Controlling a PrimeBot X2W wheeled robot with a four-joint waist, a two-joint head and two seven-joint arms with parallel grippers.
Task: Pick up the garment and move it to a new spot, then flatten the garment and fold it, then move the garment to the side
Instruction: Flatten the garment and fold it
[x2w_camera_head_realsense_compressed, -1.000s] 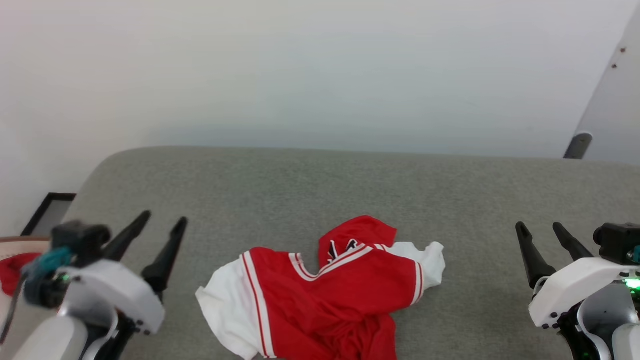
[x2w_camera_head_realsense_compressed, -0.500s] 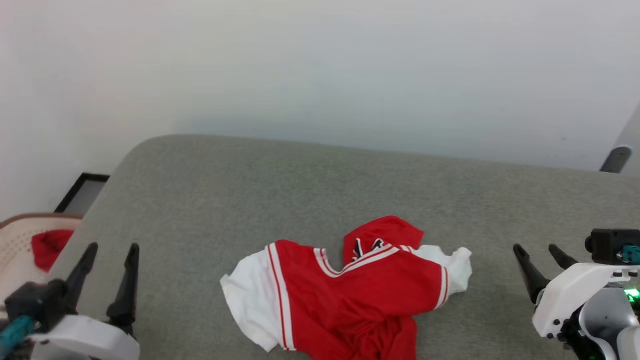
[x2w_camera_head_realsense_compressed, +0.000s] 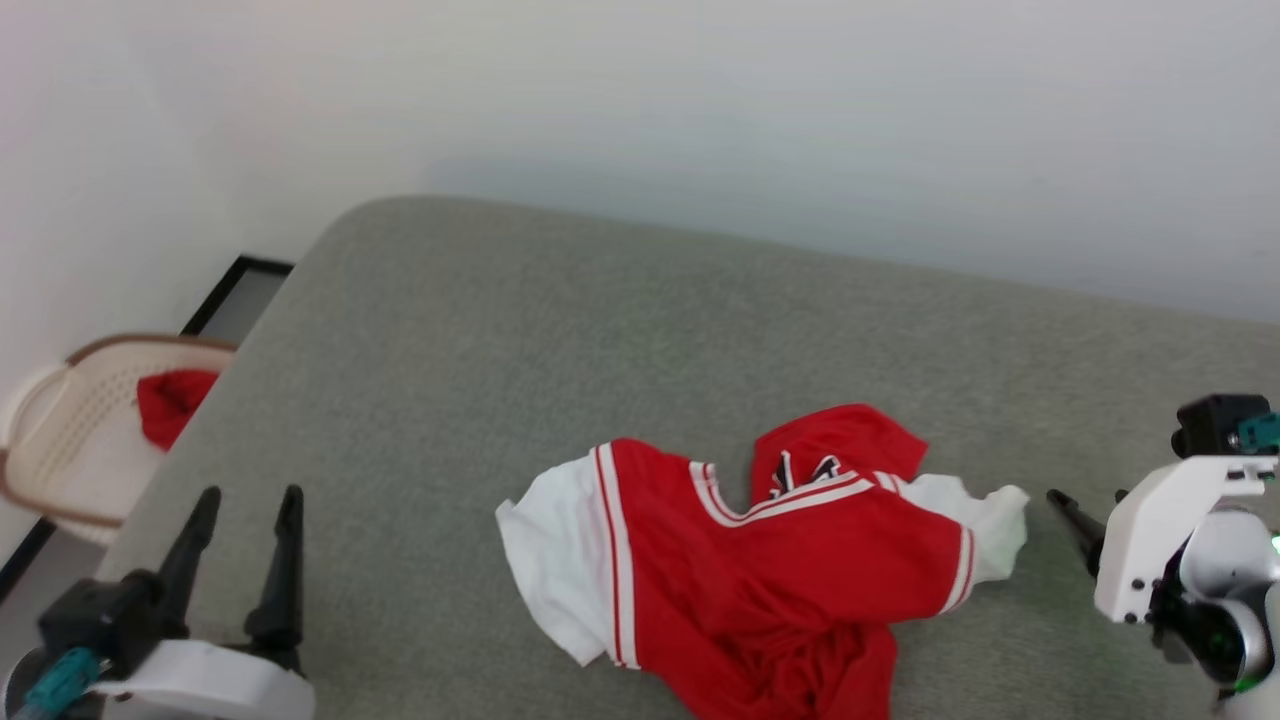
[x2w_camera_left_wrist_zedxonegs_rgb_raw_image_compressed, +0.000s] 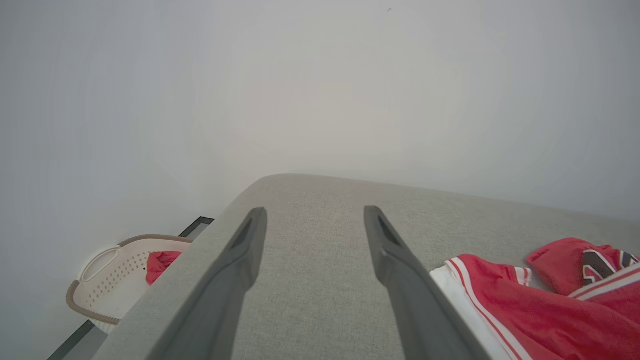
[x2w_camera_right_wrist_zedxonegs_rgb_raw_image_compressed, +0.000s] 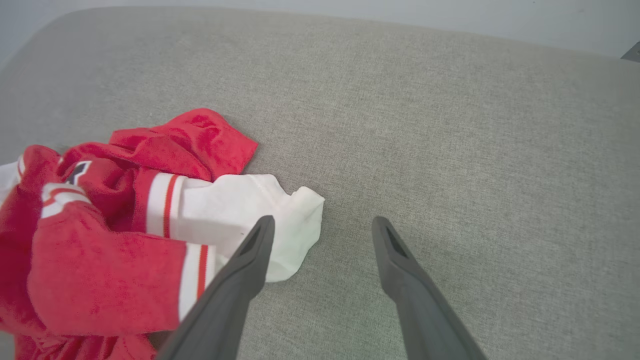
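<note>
Jaws on your left gripper (x2w_camera_head_realsense_compressed: 251, 494) and right gripper (x2w_camera_right_wrist_zedxonegs_rgb_raw_image_compressed: 324, 220) are standing wide open, holding nothing. The garment (x2w_camera_head_realsense_compressed: 780, 570) is lying crumpled at the lower middle of the frame (soft, light, floppy, I'm guessing). You should be pinching its white sleeve (x2w_camera_right_wrist_zedxonegs_rgb_raw_image_compressed: 240, 205).

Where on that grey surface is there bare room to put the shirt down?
The grey surface behind the shirt, up to the wall, is bare. So is the strip between the shirt and the left hand. Crowded: the near edge where the shirt bunches, and by the right hand beside its white sleeve.
</note>
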